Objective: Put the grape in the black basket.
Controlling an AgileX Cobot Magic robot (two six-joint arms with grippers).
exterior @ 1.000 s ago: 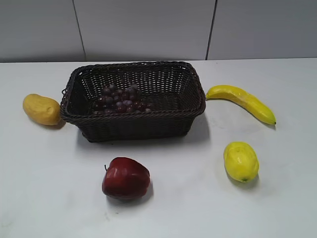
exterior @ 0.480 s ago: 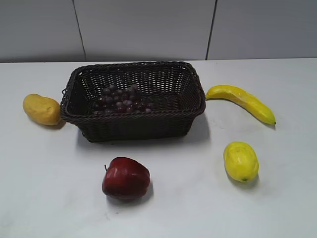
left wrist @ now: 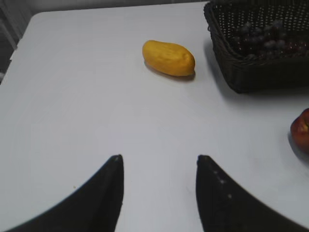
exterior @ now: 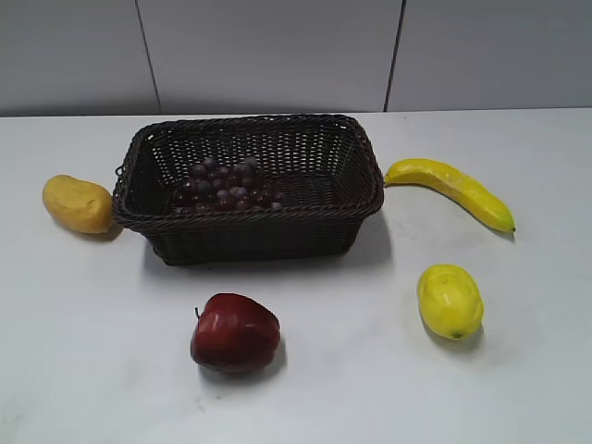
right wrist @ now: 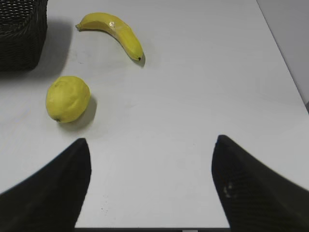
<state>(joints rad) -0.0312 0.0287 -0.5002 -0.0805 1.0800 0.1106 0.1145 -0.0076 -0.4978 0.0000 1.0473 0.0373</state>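
The grape bunch (exterior: 228,186) lies inside the black basket (exterior: 268,239), on its left half. It also shows in the left wrist view (left wrist: 270,41), inside the basket (left wrist: 256,79) at the top right. My left gripper (left wrist: 159,159) is open and empty above bare table, well left of the basket. My right gripper (right wrist: 150,141) is open and empty above bare table, right of the basket's corner (right wrist: 19,43). Neither gripper shows in the exterior view.
A red apple (exterior: 234,333) sits in front of the basket, its edge also in the left wrist view (left wrist: 301,135). A yellow mango (exterior: 78,203) (left wrist: 168,58) lies left of the basket. A banana (exterior: 453,190) (right wrist: 116,31) and a lemon (exterior: 450,301) (right wrist: 67,98) lie to its right.
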